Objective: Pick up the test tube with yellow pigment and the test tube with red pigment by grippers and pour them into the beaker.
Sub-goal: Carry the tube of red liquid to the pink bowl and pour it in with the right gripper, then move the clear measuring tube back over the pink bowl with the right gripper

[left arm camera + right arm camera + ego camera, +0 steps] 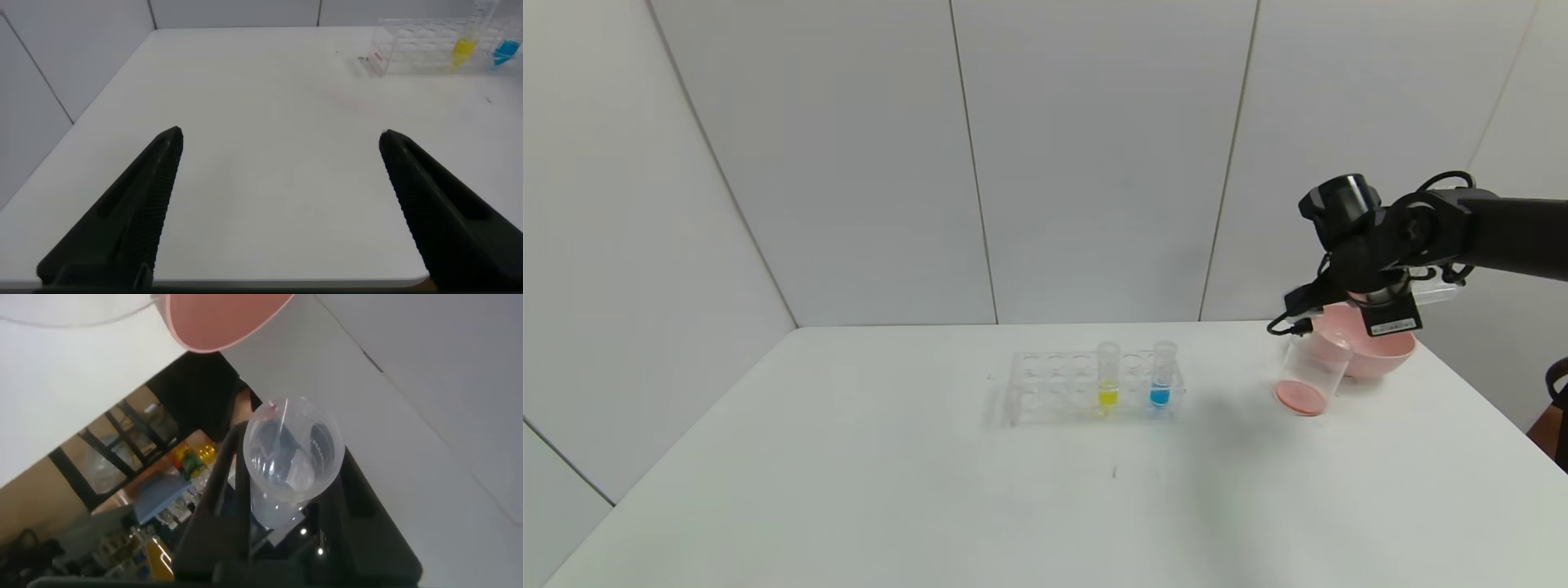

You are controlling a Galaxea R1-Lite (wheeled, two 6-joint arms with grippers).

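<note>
Clenched on a small clear emptied test tube (288, 469), the black right gripper (278, 514) tips it sideways above the clear tapered plastic beaker (1308, 377) so the orange-red liquid lands inside, while the left gripper (282, 204) waits spread wide over the white table (270, 106).

Right tool (1372, 314) raised, clamped — left tool (278, 212) raised, agape.

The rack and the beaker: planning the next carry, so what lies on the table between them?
Nothing: in the head view the table is bare between the rack and the beaker.

left gripper (278, 143) fingers (135, 212) apart | over white table (261, 90) | tube rack (425, 57) far
</note>
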